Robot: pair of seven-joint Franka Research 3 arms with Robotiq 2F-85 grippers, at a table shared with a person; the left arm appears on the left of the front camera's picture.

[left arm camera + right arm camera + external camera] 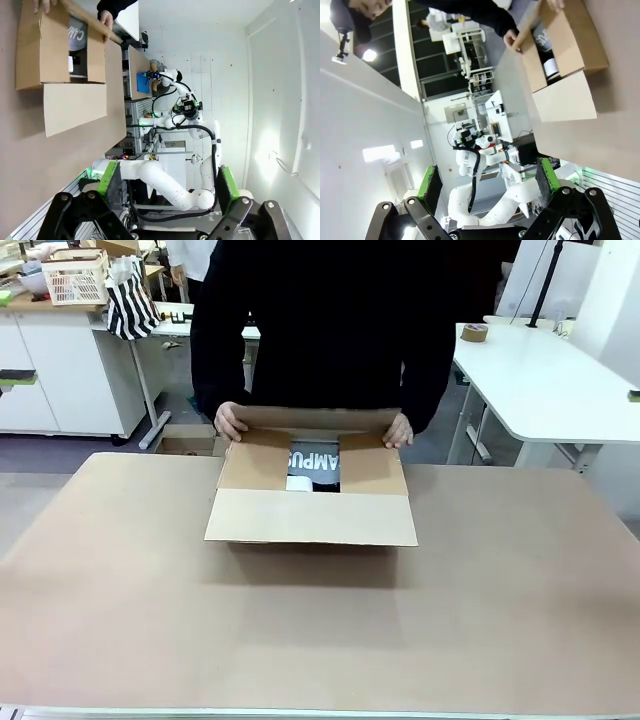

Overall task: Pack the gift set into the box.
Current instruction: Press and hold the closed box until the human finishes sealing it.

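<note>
Box [310,518]: brown carton, mid-table toward far edge, flaps open, far flap held by person's hands [229,422]. Inside: dark lettered item [314,462], possibly the gift set. Left gripper [167,182], right gripper [487,182]: spread wide, empty, well apart from carton. Outstanding: flaps unclosed.

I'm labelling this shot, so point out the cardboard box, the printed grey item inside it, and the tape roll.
box [312,517], front view, on its near flap.
printed grey item [316,459], front view, on its white lettering.
tape roll [474,332], front view, on its outer side.
</note>
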